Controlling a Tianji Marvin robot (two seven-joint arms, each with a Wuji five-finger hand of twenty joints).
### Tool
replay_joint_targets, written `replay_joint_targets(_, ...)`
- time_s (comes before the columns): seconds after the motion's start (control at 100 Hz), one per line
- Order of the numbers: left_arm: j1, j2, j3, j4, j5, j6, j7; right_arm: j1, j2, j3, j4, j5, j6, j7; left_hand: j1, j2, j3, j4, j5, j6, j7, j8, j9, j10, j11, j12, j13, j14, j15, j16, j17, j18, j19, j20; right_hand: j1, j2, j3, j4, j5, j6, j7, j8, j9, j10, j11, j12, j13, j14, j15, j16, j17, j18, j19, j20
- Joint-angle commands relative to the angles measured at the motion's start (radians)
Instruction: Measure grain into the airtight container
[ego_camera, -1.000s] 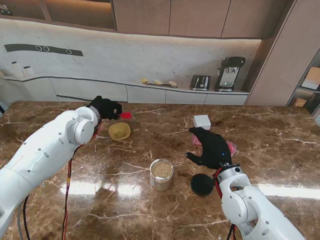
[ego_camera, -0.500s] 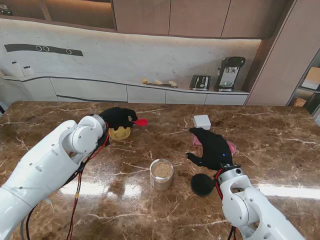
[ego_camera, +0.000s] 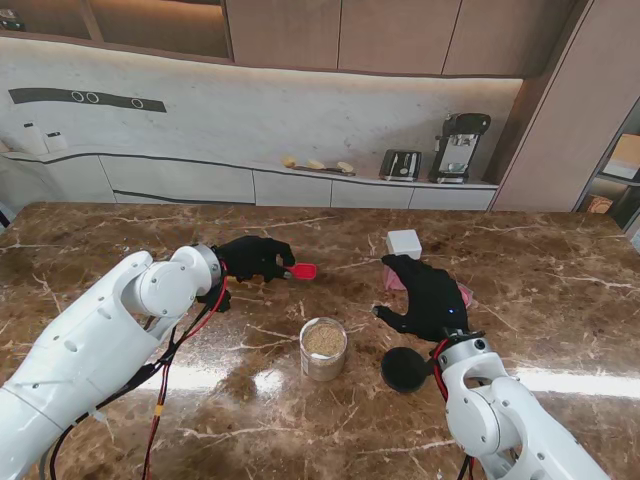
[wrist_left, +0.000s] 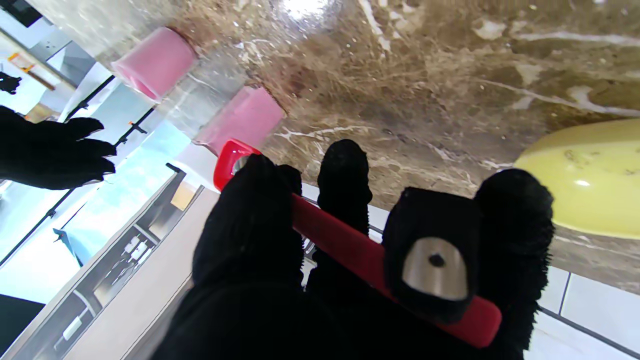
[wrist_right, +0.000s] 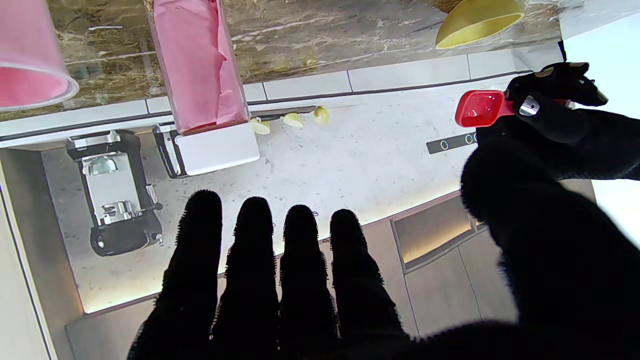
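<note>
Left-centre of the stand view: black-gloved left hand (ego_camera: 250, 258) fingers wrapped around red plastic measuring scoop (ego_camera: 302, 271). Lower centre: clear round grain-filled container (ego_camera: 323, 347), black round lid (ego_camera: 404, 368) just right. Right: black-gloved right hand (ego_camera: 426, 296) fingers spread, holding nothing.

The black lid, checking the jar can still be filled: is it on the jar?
No: the black lid lies on the table right of the open jar.

scoop (ego_camera: 303, 270) red | bowl (wrist_left: 585, 175) yellow | table (ego_camera: 560, 270) brown marble, white veins | lid (ego_camera: 404, 368) black
</note>
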Motion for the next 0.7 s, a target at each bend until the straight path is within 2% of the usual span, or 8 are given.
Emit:
replay_joint_targets(0.0,0.014,0.002,-0.003,-0.011,-0.003,0.0,-0.013,-0.012,-0.002,0.003,-0.004,0.0,0.004,0.013,0.056,0.037,0.052,0.048,0.039,-0.007,0.065,0.02,0.054,0.017,0.04,-0.002,0.053,0.036,0.097,-0.014,0.039,0.054,0.056,0.017,-0.032,0.021,0.025,0.016,0.024,-0.019,-0.01,-0.009,0.009,-0.001,-0.016,-0.015,0.005,0.007,-0.004,-0.01,-0.001,0.001,0.014,0.005)
replay_joint_targets(0.15,0.045,0.003,-0.027,-0.031,-0.046,-0.002,-0.024,-0.018,-0.001,0.008,-0.012,-0.002,0.005,0.015,0.053,0.052,0.052,0.051,0.019,0.027,0.061,0.039,0.073,0.021,0.081,0.0,0.052,0.051,0.106,-0.029,0.045,0.077,0.05,0.019,-0.032,0.023,0.026,0.016,0.026,-0.019,-0.009,-0.009,0.011,-0.002,-0.015,-0.015,0.008,0.008,-0.002,-0.01,0.0,0.0,0.015,0.005)
replay_joint_targets(0.26,0.071,0.002,-0.042,-0.046,-0.065,-0.001,-0.021,-0.022,-0.001,0.008,-0.021,-0.005,0.009,0.018,0.039,0.058,0.052,0.056,0.014,0.057,0.054,0.026,0.097,0.008,0.132,0.007,0.05,0.082,0.102,-0.034,0.029,0.093,0.047,0.032,-0.033,0.024,0.028,0.016,0.03,-0.02,-0.007,-0.009,0.014,-0.002,-0.014,-0.014,0.014,0.01,0.0,-0.009,0.001,0.001,0.016,0.005)
replay_joint_targets(0.33,0.088,0.003,-0.051,-0.058,-0.069,-0.002,-0.02,-0.028,0.0,0.009,-0.029,-0.009,0.013,0.022,0.02,0.05,0.051,0.059,0.026,0.088,0.056,-0.013,0.114,0.0,0.156,0.006,0.051,0.094,0.105,-0.035,0.031,0.105,0.05,0.042,-0.034,0.024,0.029,0.016,0.031,-0.021,-0.007,-0.009,0.017,-0.001,-0.013,-0.014,0.016,0.01,0.001,-0.008,0.001,0.0,0.016,0.004)
replay_joint_targets(0.42,0.111,0.002,-0.062,-0.069,-0.067,-0.013,-0.006,-0.04,0.002,0.016,-0.043,-0.019,0.022,0.035,-0.012,0.037,0.06,0.062,0.056,0.116,0.091,-0.111,0.14,-0.008,0.173,0.005,0.051,0.11,0.12,-0.04,0.037,0.122,0.062,0.056,-0.034,0.024,0.03,0.016,0.032,-0.021,-0.006,-0.009,0.019,-0.002,-0.012,-0.014,0.021,0.007,0.002,-0.008,0.003,0.0,0.016,0.004)
replay_joint_targets(0.53,0.139,0.0,-0.075,-0.078,-0.053,-0.037,0.024,-0.061,0.005,0.033,-0.068,-0.035,0.036,0.052,-0.043,0.033,0.055,0.058,0.094,0.11,0.105,-0.157,0.179,-0.023,0.183,0.009,0.053,0.111,0.145,-0.046,0.062,0.132,0.089,0.058,-0.035,0.024,0.031,0.016,0.032,-0.022,-0.006,-0.01,0.02,-0.003,-0.012,-0.014,0.022,0.009,0.002,-0.008,0.003,0.001,0.016,0.003)
replay_joint_targets(0.59,0.149,-0.001,-0.081,-0.08,-0.048,-0.049,0.034,-0.071,0.006,0.043,-0.081,-0.045,0.044,0.06,-0.054,0.035,0.054,0.056,0.104,0.09,0.107,-0.166,0.195,-0.03,0.188,0.012,0.054,0.111,0.157,-0.05,0.07,0.136,0.099,0.057,-0.034,0.023,0.031,0.016,0.033,-0.022,-0.005,-0.01,0.021,-0.003,-0.012,-0.014,0.025,0.012,0.003,-0.007,0.004,0.001,0.017,0.002)
replay_joint_targets(0.69,0.164,0.0,-0.091,-0.083,-0.061,-0.062,0.035,-0.088,0.009,0.057,-0.102,-0.062,0.056,0.078,-0.059,0.04,0.059,0.059,0.082,0.028,0.096,-0.099,0.201,-0.037,0.199,0.035,0.053,0.105,0.173,-0.07,0.076,0.139,0.112,0.043,-0.034,0.024,0.032,0.016,0.033,-0.023,-0.005,-0.01,0.022,-0.003,-0.012,-0.014,0.025,0.009,0.003,-0.007,0.005,0.0,0.018,0.002)
